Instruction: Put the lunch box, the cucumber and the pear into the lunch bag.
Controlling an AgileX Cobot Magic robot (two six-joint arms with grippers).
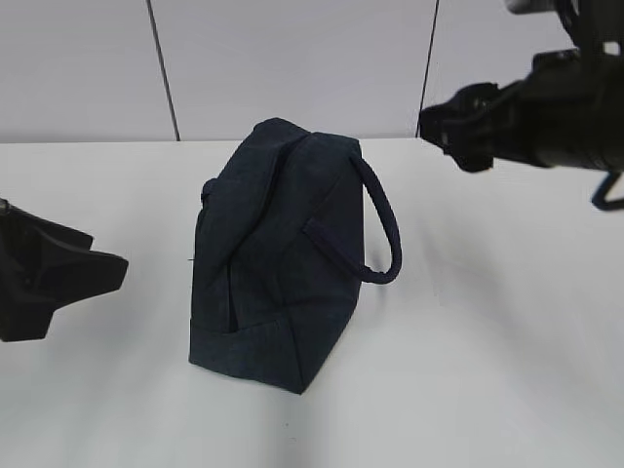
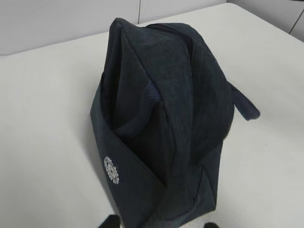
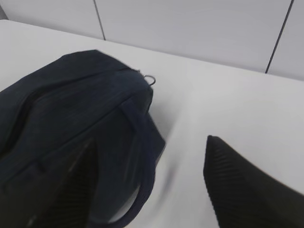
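Navy lunch bag (image 1: 278,263), unzipped, upright on table (image 1: 487,390)

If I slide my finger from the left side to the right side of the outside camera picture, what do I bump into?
Left gripper → lunch bag → the bag's loop handle → right gripper, up near the top. All of it sits over the white table.

White table (image 1: 487,370), grey panelled wall (image 1: 292,58)
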